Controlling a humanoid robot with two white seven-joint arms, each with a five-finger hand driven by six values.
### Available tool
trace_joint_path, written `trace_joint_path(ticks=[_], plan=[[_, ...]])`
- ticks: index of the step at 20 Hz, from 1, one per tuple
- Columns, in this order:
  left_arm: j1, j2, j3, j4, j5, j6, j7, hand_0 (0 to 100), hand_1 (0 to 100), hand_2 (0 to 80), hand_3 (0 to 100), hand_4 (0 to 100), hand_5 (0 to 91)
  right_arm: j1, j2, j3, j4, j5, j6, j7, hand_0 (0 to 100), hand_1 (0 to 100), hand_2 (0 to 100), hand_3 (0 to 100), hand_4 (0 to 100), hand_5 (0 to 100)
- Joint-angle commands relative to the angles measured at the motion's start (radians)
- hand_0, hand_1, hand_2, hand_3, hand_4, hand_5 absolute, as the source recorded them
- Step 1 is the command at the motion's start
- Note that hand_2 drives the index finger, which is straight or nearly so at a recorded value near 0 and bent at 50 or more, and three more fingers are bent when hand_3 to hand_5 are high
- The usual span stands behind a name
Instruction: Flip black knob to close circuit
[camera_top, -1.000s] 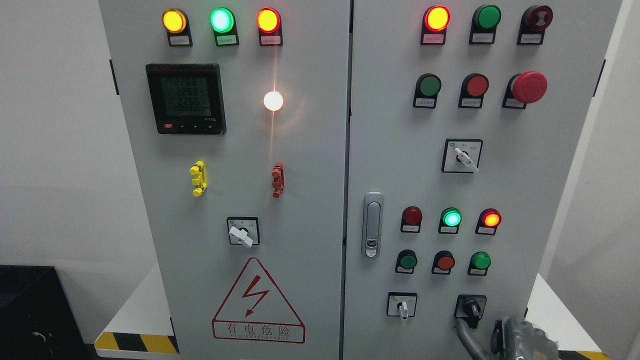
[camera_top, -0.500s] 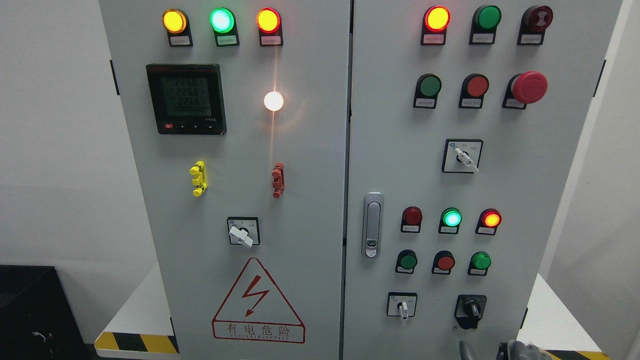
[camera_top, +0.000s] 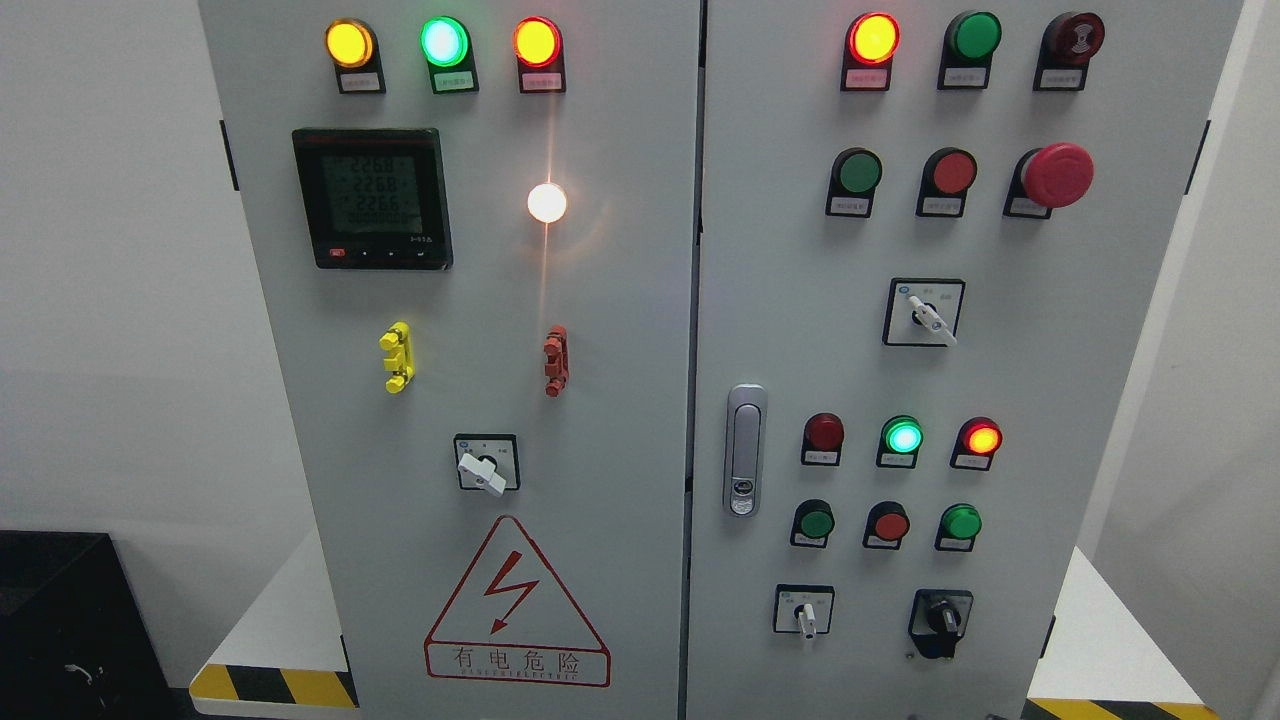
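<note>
Head view of the control cabinet, read from the lower edge upward. Neither of my hands appears in this view, so I cannot tell whether their fingers are spread or curled.

Nearest, at the bottom of the right door, sits the black knob (camera_top: 941, 620), on a dark square plate; its handle points down and slightly right of vertical, with nothing touching it. Just to its left is a white lever selector (camera_top: 805, 612) on a white plate. Above these run a row of three push-buttons (camera_top: 888, 524), then three indicator lamps (camera_top: 903, 437), of which the green and the right-hand red are lit. The door latch (camera_top: 744, 450) stands beside them near the seam. On the left door, the warning triangle (camera_top: 516, 600) lies lowest, then another white selector (camera_top: 485, 465), and higher up the digital meter (camera_top: 371, 196). Farthest up the right door are the red mushroom stop button (camera_top: 1056, 174) and a lit red lamp (camera_top: 873, 37).

I judge that either the reach to the knob is yet to begin or the turn is already made; the frame alone does not settle it. If the turn remains, the next move calls for bringing my right hand up from below, pinching the narrow handle, and twisting without brushing the neighbouring selector.
</note>
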Motion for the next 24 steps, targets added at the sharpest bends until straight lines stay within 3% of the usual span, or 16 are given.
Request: trace_joint_path(ticks=[1, 3, 7, 10, 12, 13, 15, 16, 18, 21, 24], plan=[[0.023, 0.000, 0.000, -0.029, 0.000, 0.000, 0.000, 12, 56, 0.0, 0, 0, 0.0, 0.071, 0.000, 0.042, -0.129, -0.284, -0.005, -0.035, 0, 6, 64, 91, 85, 78], [0.022, 0.000, 0.000, -0.029, 0.000, 0.000, 0.000, 12, 56, 0.0, 0, 0, 0.0, 0.080, -0.003, 0.039, -0.130, -0.390, -0.008, -0.068, 0, 7, 58, 86, 81, 72], [0.023, 0.000, 0.000, -0.029, 0.000, 0.000, 0.000, 12, 56, 0.0, 0, 0, 0.0, 0.114, -0.004, 0.030, -0.133, -0.538, -0.091, -0.101, 0, 7, 50, 81, 74, 65], [0.023, 0.000, 0.000, -0.029, 0.000, 0.000, 0.000, 12, 56, 0.0, 0, 0, 0.0, 0.133, -0.004, 0.030, -0.139, -0.647, -0.104, -0.106, 0, 8, 42, 71, 68, 57], [0.022, 0.000, 0.000, -0.029, 0.000, 0.000, 0.000, 12, 56, 0.0, 0, 0, 0.0, 0.134, -0.004, 0.027, -0.143, -0.729, -0.126, -0.108, 0, 7, 31, 56, 57, 48], [0.023, 0.000, 0.000, -0.029, 0.000, 0.000, 0.000, 12, 56, 0.0, 0, 0, 0.0, 0.136, -0.004, 0.024, -0.143, -0.774, -0.151, -0.106, 0, 7, 30, 54, 55, 47], [0.023, 0.000, 0.000, -0.029, 0.000, 0.000, 0.000, 12, 56, 0.0, 0, 0, 0.0, 0.148, -0.004, 0.012, -0.143, -0.845, -0.202, -0.089, 0, 7, 23, 45, 44, 35], [0.023, 0.000, 0.000, -0.029, 0.000, 0.000, 0.000, 12, 56, 0.0, 0, 0, 0.0, 0.156, -0.006, 0.007, -0.140, -0.872, -0.222, -0.071, 0, 7, 22, 44, 42, 32], [0.023, 0.000, 0.000, -0.029, 0.000, 0.000, 0.000, 12, 56, 0.0, 0, 0, 0.0, 0.168, -0.006, 0.001, -0.135, -0.927, -0.260, -0.025, 0, 6, 14, 33, 29, 16], [0.023, 0.000, 0.000, -0.029, 0.000, 0.000, 0.000, 12, 56, 0.0, 0, 0, 0.0, 0.174, -0.006, 0.001, -0.124, -0.969, -0.295, 0.007, 0, 5, 8, 22, 18, 5], [0.023, 0.000, 0.000, -0.029, 0.000, 0.000, 0.000, 12, 56, 0.0, 0, 0, 0.0, 0.177, -0.006, 0.001, -0.115, -0.991, -0.305, 0.015, 0, 3, 5, 18, 13, 0]])
